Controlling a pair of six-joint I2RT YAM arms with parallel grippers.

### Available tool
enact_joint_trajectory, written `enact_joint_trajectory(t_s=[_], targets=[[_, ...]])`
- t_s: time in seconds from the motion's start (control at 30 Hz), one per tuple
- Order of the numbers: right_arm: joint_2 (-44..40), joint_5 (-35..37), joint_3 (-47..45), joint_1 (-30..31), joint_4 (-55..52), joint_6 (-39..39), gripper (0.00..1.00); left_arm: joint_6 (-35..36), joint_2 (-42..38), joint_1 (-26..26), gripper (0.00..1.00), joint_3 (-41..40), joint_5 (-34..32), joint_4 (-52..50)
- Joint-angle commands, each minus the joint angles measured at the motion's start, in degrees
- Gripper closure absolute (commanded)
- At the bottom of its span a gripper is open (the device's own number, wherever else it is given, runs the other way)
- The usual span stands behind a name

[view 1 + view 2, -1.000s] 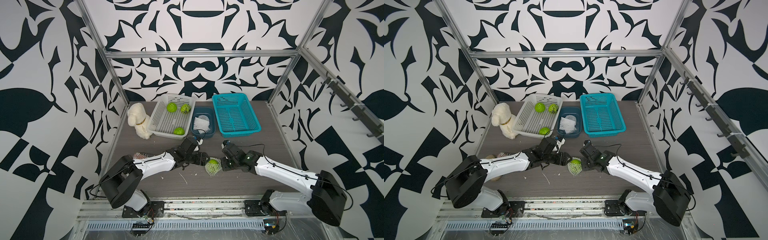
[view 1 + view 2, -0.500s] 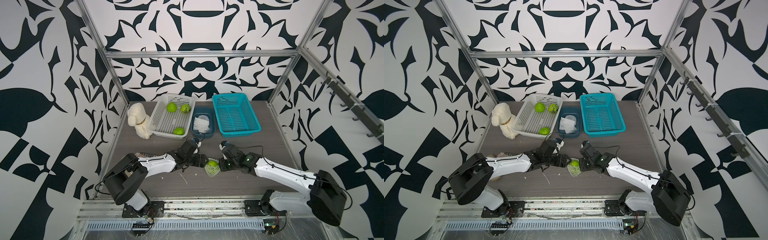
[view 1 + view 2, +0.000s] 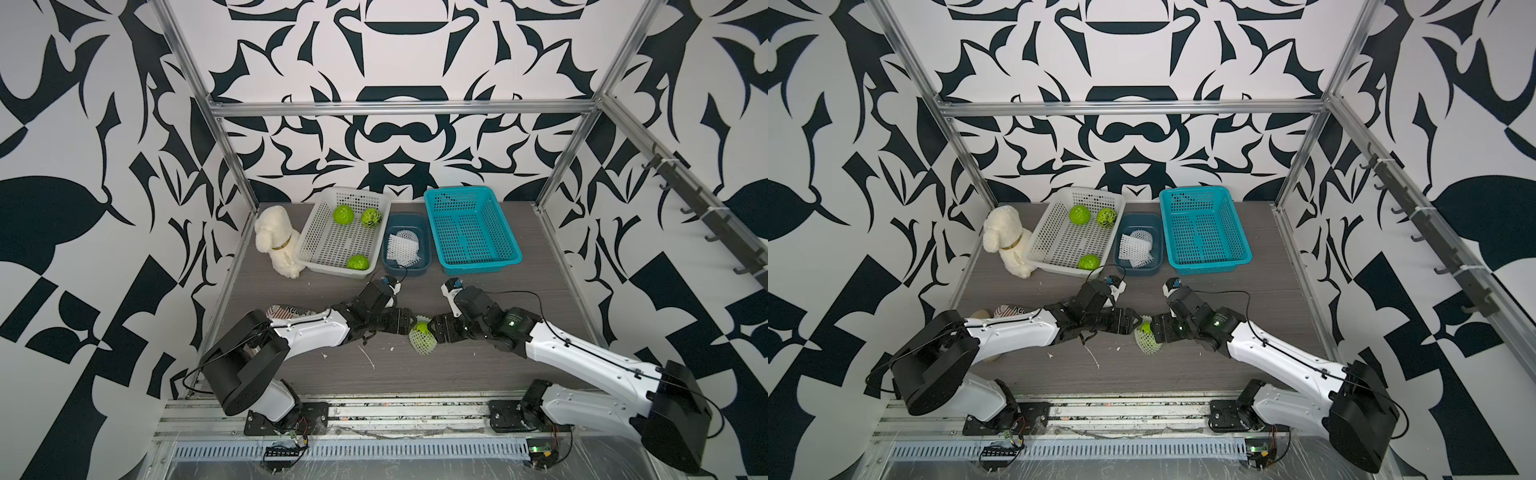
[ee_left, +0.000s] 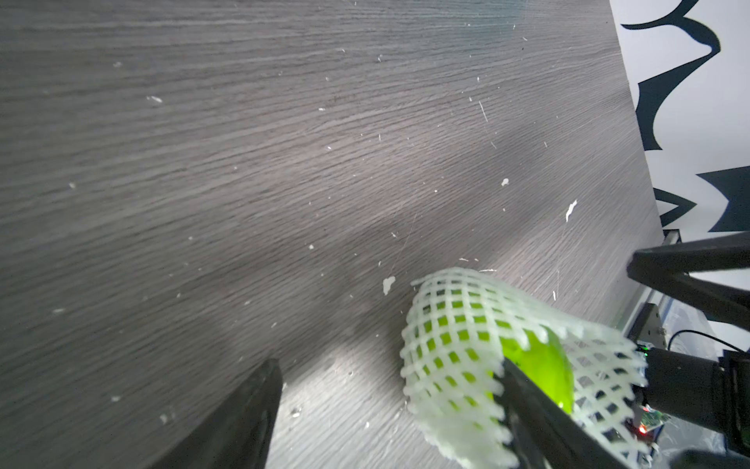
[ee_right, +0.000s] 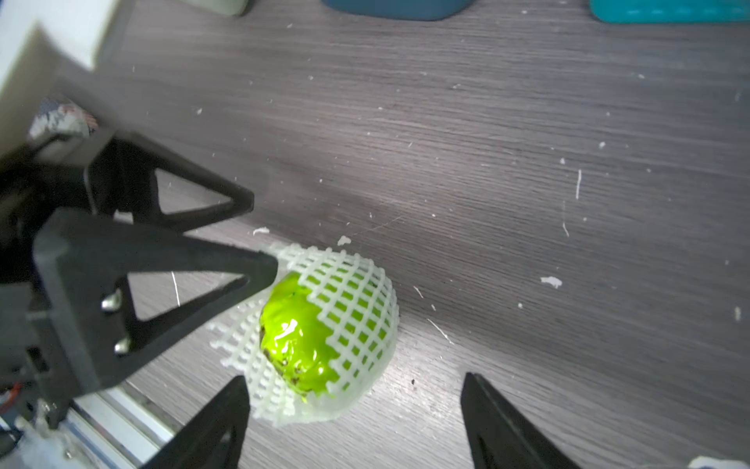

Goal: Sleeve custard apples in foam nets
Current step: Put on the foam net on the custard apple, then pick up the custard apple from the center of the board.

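The left hand (image 5: pixel 264 231) and right hand (image 5: pixel 355 377), both spread, flank a custard apple (image 5: pixel 292 333) seemingly half-sleeved in foam net (image 5: pixel 357 300).

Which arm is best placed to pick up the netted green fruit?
Probably the right. The right gripper is open with the custard apple, partly in its foam net, nearly centred before it. The left gripper is open too, but the fruit sits against one finger.
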Motion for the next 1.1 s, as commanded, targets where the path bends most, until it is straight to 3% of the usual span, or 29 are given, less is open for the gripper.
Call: enact_joint_trajectory(t_s=[0.0, 0.13, 0.27, 0.63, 0.93, 1.07], targets=[[-0.8, -2.9, 0.5, 1.5, 0.4, -3.5, 0.12, -0.3, -1.4, -0.2, 0.16, 0.3, -0.1, -1.4], [0.2, -1.8, 0.0, 4.4, 1.0, -4.8, 0.0, -0.9, -2.4, -0.1, 0.16, 0.5, -0.7, -2.1], [2.1, -0.5, -0.7, 5.3, 2.4, -5.0, 0.0, -1.4, -4.2, -0.1, 0.09, 0.9, -0.9, -3.0], [7.1, 5.0, -1.4, 7.3, 8.1, -6.4, 0.0, -1.5, -11.2, 2.2, 0.06, -0.1, -4.0, -5.5], [11.0, 6.5, -0.8, 7.6, 10.7, -7.8, 0.07, -1.8, -13.0, 4.2, 0.06, -1.8, -4.3, -5.5], [12.4, 6.3, -1.2, 7.6, 12.4, -7.9, 0.15, -1.8, -13.0, 4.4, 0.06, -1.8, -4.1, -5.4]])
